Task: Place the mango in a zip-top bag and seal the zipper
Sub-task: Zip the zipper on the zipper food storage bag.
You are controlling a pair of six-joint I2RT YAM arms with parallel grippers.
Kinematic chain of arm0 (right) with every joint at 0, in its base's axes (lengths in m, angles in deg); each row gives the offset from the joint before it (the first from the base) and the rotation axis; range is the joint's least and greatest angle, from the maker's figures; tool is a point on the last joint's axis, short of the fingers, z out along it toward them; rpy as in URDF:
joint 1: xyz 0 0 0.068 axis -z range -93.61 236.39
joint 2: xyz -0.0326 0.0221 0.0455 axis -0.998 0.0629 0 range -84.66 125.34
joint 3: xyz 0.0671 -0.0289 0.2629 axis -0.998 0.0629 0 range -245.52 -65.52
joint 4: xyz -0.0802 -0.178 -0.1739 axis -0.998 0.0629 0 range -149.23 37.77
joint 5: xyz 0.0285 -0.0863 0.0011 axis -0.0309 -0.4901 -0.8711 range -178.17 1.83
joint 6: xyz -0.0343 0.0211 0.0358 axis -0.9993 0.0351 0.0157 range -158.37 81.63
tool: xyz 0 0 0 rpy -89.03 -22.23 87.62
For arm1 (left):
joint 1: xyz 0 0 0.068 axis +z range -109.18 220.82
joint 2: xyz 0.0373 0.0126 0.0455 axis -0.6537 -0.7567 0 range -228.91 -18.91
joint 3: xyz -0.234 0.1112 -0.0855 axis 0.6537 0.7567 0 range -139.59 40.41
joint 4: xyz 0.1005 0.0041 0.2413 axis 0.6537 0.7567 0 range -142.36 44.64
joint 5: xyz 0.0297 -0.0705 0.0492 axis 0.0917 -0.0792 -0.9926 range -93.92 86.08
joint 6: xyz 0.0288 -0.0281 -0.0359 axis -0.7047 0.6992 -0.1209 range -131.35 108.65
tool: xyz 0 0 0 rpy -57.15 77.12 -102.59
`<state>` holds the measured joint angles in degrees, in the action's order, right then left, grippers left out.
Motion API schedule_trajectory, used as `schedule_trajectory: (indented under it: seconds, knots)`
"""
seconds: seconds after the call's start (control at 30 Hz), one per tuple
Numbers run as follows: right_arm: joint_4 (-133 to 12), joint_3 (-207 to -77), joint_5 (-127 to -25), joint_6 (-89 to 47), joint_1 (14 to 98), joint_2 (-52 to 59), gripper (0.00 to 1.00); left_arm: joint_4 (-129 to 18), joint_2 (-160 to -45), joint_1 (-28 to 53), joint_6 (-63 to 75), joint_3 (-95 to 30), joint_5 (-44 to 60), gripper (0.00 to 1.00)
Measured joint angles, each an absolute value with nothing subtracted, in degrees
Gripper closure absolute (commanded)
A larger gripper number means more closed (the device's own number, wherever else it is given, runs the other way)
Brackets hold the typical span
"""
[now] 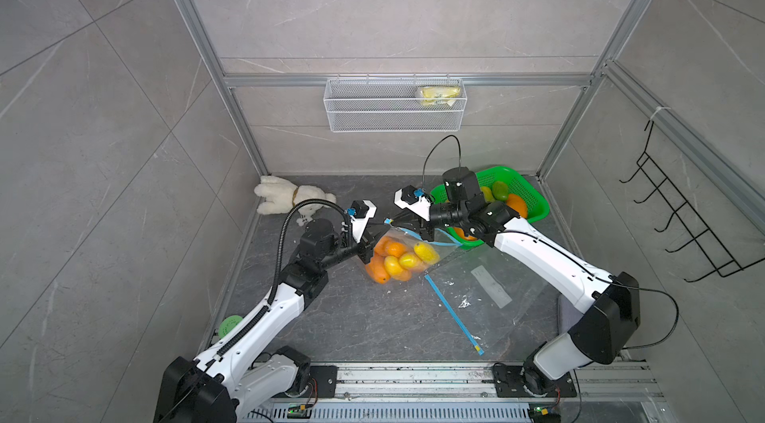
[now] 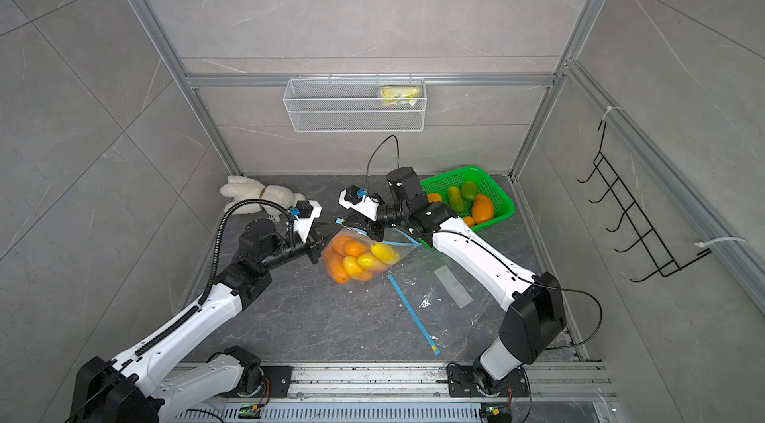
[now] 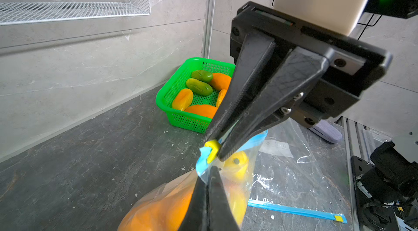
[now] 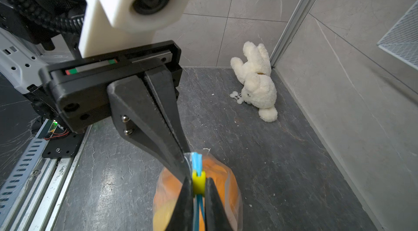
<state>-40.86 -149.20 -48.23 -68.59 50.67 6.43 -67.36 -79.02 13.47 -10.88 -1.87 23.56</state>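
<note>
**Top views:** dark grey stone table [image 1: 352,325], boxed in by grey marbled tile walls far, left and right, with aluminium posts at the corners. A rail [image 1: 414,375] carrying both arm bases runs along the near edge. A white wire basket [image 1: 393,110] hangs on the far wall, with a yellow packet [image 1: 439,95] in its right end. A black hook rack [image 1: 683,226] is on the right wall. A plush dog [image 2: 261,197] lies in the far-left corner. A green basket [image 2: 499,187] sits far right and holds loose mangoes [image 2: 482,207], green and orange. The zip-top bag [image 1: 397,259] is mid-table with orange and yellow mangoes [image 1: 407,260] inside. The left tool [image 1: 384,228] and right tool [image 1: 394,219] meet at its far top corner. An empty second bag [image 1: 488,288] lies flat on its near-right side.

**Left wrist:** the left tool's jaws are together, pinching the bag's blue rim beside the yellow slider [image 3: 212,149]. The right tool's fingers converge on that slider. The table is scuffed, with white specks.

**Right wrist:** the right tool's jaws sit either side of the slider and touch it. The left tool is clamped on the rim just beyond. The table runs out to the corner where the dog lies against the wall.
</note>
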Motion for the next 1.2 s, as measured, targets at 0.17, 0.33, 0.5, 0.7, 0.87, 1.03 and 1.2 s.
schedule_trajectory:
  seconds: [0.17, 0.33, 0.5, 0.7, 0.87, 1.03, 1.2]
  knots:
    - [-41.71, -148.48, -48.97, -68.53, 50.62, 6.39, 0.97, -67.32, -79.02, 13.89, -10.68, -1.83, 23.02, 1.00]
    - [-42.28, -147.36, -49.97, -68.07, 50.62, 5.88, 0.98, -67.32, -78.94, 14.59, -9.98, -1.76, 22.34, 1.00]
    - [-42.09, -146.27, -51.40, -67.74, 50.62, 4.79, 0.99, -67.36, -78.94, 14.93, -9.11, -1.76, 21.03, 1.00]
    - [-41.01, -144.02, -54.98, -67.48, 50.95, 2.96, 1.00, -67.34, -78.85, 15.22, -8.08, -1.76, 18.32, 1.00]
    - [-39.99, -141.00, -58.21, -66.71, 51.83, 0.25, 1.00, -67.36, -78.61, 15.48, -7.17, -1.78, 15.28, 1.00]
    - [-39.31, -138.93, -60.38, -66.19, 53.99, -1.55, 1.00, -67.08, -77.93, 15.79, -6.33, -1.80, 10.99, 1.00]
    - [-39.31, -136.28, -61.62, -64.66, 57.73, -2.95, 1.00, -65.03, -77.67, 16.31, -5.53, -2.87, 6.38, 1.00]
